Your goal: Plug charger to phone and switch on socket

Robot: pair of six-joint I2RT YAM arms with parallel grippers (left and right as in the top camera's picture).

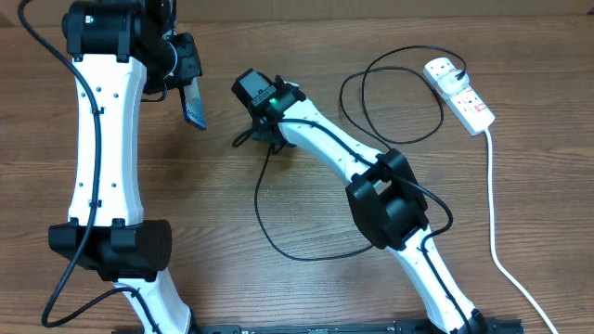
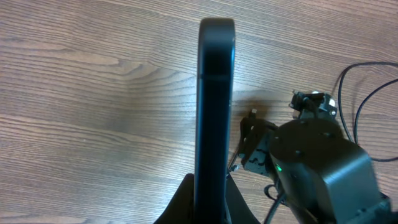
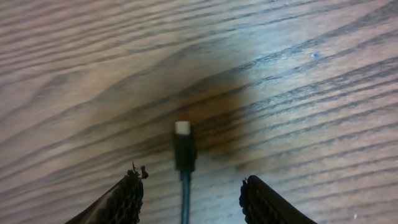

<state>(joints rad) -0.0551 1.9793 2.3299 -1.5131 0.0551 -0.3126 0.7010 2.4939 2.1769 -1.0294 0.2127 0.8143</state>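
The phone (image 2: pixel 216 106) is held edge-on in the left gripper (image 2: pixel 208 196), which is clamped on its lower end; in the overhead view the phone (image 1: pixel 193 104) is seen lifted and tilted beside the left arm, clear of the table (image 1: pixel 278 204). The right gripper (image 3: pixel 189 199) is lowered over the connector tip (image 3: pixel 183 144) of the charger (image 1: pixel 278 218), and its fingers (image 3: pixel 127 198) are seen standing apart on either side of the cable with nothing gripped between them; the tip lies flat on the wood, pointing away from the wrist camera. From there the thin black cable is seen looping across the table toward the socket (image 1: pixel 459 91), which lies well apart at the far right with its white cord (image 1: pixel 497 223) trailing toward the near edge; the charger's plug appears to sit in the strip, though this cannot be told for certain. The step in hand is judged to be the pick-up of the connector, with the plugging-in and the switching not yet done. The next move calls for the fingers to be closed squarely on the connector body just behind its tip, so that the tip is left protruding and can be lined up with the port on the phone's end.
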